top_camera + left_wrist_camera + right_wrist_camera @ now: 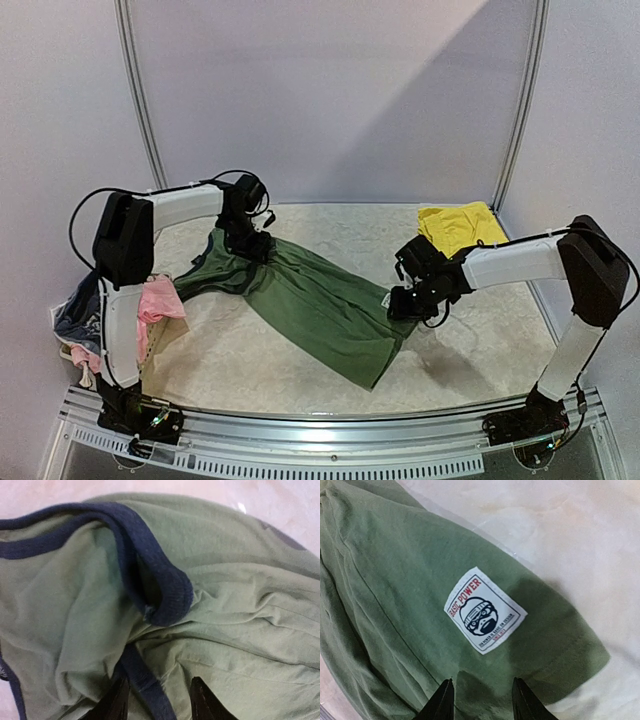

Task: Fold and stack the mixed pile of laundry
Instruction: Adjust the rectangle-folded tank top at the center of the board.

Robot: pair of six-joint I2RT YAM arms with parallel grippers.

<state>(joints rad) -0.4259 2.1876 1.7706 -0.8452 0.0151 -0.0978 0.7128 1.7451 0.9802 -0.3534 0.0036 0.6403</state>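
Olive-green sleeveless top [310,300] with navy trim [170,587], white patch [485,611] printed red and black; yellow shorts [460,225] at two o'clock; pink piece [160,300] at nine o'clock.

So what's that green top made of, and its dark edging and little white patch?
The green top looks like soft, matte cotton jersey: it drapes and creases finely. The navy edging seems a thicker ribbed knit, with a coarser texture. The white patch looks like a printed fabric label, flat and crisp-edged.

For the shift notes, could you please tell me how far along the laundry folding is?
Done: yellow shorts look folded at the far right. In hand: the olive-green top lies spread, left fingers at its navy trim, right fingers at its hem patch. Remaining: pink piece and blue-grey piece wait unfolded.
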